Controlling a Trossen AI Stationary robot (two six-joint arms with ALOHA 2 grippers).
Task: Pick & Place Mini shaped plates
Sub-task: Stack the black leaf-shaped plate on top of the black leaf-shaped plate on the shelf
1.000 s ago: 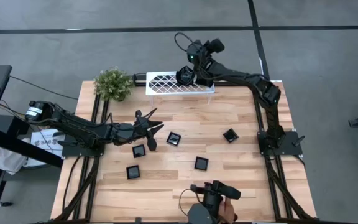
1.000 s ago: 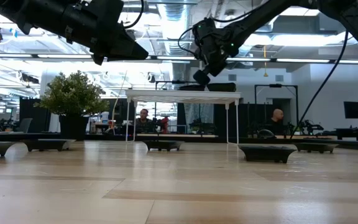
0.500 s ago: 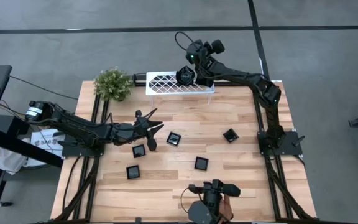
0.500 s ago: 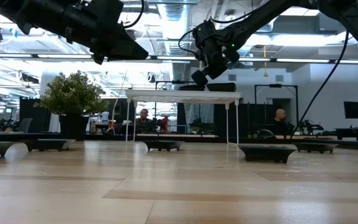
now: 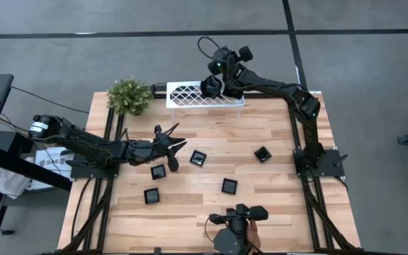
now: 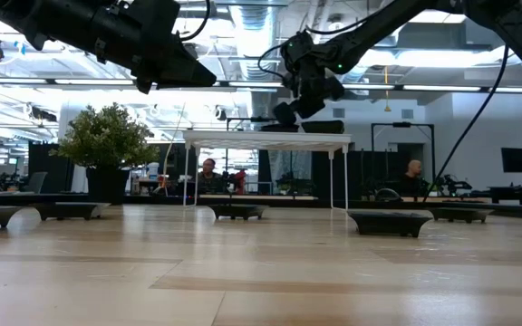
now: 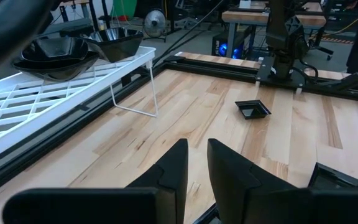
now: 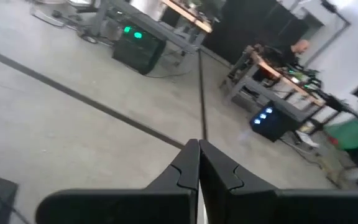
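Five small glossy black plates lie flat on the wooden table: (image 5: 159,171), (image 5: 197,158), (image 5: 151,195), (image 5: 229,185), (image 5: 262,154). More black dishes (image 7: 55,57) (image 7: 118,41) sit on the white lattice rack (image 5: 190,94) at the far edge. My right gripper (image 5: 211,86) (image 6: 285,112) hovers past the rack's far side, shut (image 8: 198,149), with nothing showing between its fingers. My left gripper (image 5: 176,145) (image 7: 197,155) hangs above the table's left half, narrowly open and empty. My right gripper is shut beyond the dishes on the rack.
A potted plant (image 5: 129,95) stands at the far left corner beside the rack. A person's hand with a camera rig (image 5: 236,223) reaches over the near edge. Bare wood lies between the scattered plates. People sit in the room beyond (image 6: 209,169).
My right gripper has turned and tipped slightly beyond the rack, drifting a little toward the table's left and downward. The camera rig at the near edge has shifted left. The plates have stayed in place.
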